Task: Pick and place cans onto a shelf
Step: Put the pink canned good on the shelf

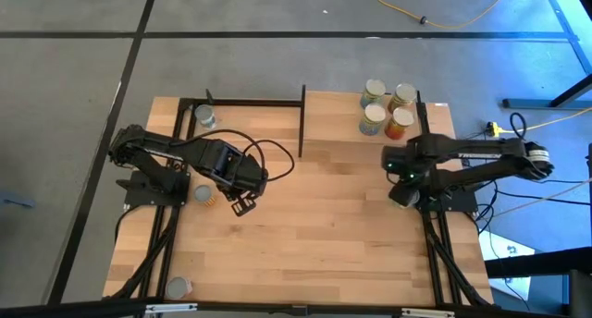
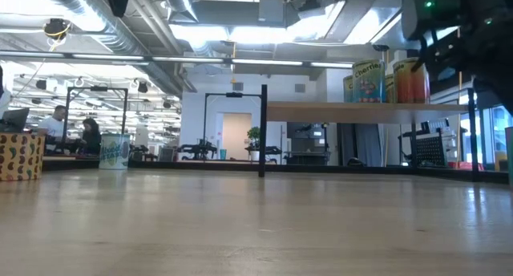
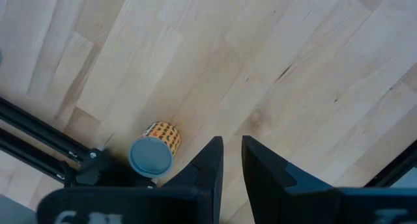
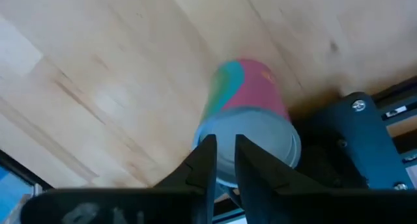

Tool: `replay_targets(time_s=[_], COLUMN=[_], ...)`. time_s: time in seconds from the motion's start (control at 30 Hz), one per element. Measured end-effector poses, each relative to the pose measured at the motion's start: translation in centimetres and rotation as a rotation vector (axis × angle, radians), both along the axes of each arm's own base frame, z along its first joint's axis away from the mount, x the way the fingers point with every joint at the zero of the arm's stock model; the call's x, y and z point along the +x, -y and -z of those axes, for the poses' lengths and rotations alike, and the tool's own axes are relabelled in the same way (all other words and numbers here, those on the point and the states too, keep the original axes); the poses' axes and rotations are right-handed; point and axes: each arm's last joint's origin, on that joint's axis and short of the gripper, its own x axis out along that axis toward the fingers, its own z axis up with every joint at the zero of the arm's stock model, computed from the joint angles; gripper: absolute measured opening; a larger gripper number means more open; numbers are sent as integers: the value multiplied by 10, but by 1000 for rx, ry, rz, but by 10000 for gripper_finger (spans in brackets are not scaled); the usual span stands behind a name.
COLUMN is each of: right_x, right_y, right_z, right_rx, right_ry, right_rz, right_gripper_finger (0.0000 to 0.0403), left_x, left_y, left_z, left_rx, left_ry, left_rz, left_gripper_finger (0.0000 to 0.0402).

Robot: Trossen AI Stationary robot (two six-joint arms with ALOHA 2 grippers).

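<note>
My left gripper is slightly open and empty, above bare table to the right of an orange-yellow can with a grey-blue lid that stands by the left arm's base. My right gripper is slightly open, pointing down over the pale lid of a pink-and-green can that stands upright on the table beside the right arm's base. Several cans stand on the raised shelf at the far right. My right gripper's slightly parted fingertips stand over the near rim of the can's lid, coming from above. I cannot tell whether they touch it.
One can stands on the table at the far left inside the black frame. Another stands at the near left edge. A black post rises mid-table at the shelf's left end.
</note>
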Motion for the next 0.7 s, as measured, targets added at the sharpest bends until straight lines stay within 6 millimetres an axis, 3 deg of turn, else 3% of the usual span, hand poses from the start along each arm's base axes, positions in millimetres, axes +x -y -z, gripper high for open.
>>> replay_targets(time_s=[0.7], right_x=[9], right_y=[1], right_z=[6], right_rx=[14], right_ry=[-53], right_rz=[200], right_gripper_finger=[57], left_x=[0], left_y=[0], left_z=[0], left_rx=[0], left_ry=[0], left_rz=[1], left_gripper_finger=[49])
